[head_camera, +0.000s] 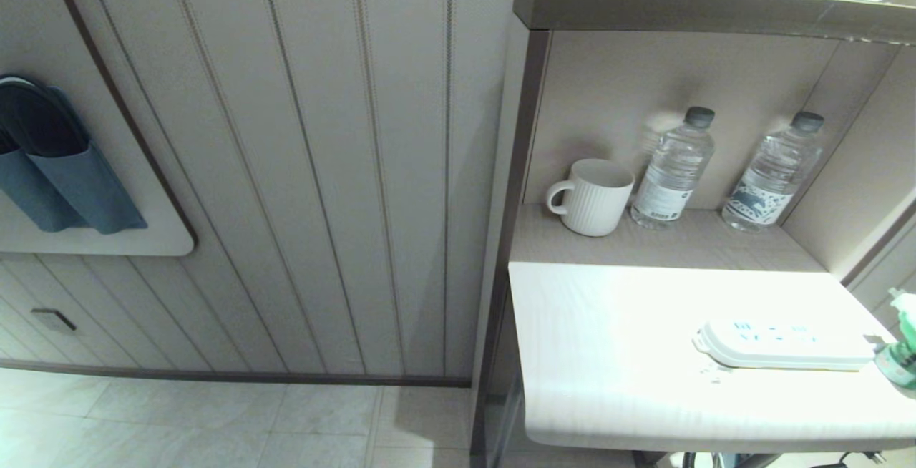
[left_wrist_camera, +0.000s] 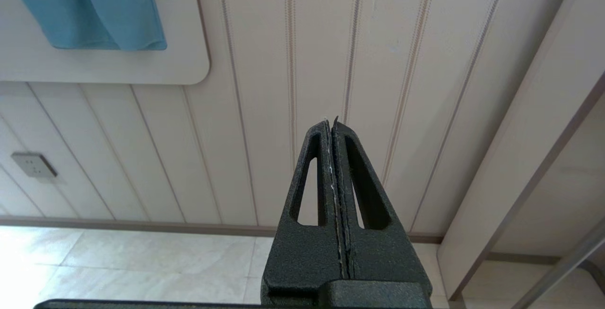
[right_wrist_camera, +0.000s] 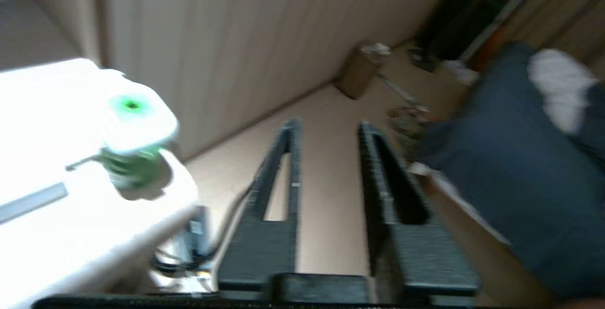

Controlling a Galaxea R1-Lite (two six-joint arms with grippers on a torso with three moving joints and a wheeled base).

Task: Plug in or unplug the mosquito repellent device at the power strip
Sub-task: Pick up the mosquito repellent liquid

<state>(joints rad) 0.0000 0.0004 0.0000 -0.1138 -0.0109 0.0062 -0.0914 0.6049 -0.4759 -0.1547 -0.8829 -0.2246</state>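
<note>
At the table's right end in head view, the mosquito repellent device (head_camera: 903,343) sits just off the power strip (head_camera: 783,345), whose long axis runs left-right; no arm visible. Left wrist: left gripper (left_wrist_camera: 333,124) pinched closed, facing wall panels, far off. Right wrist: right gripper (right_wrist_camera: 326,132) parted, empty, w/ device (right_wrist_camera: 134,146) off to one side — nearer arm.

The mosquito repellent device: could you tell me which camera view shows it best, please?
The right wrist view: the mosquito repellent device appears whole, though blurred. The head view catches only part of it at the picture's right edge. The left wrist view misses it.
</note>
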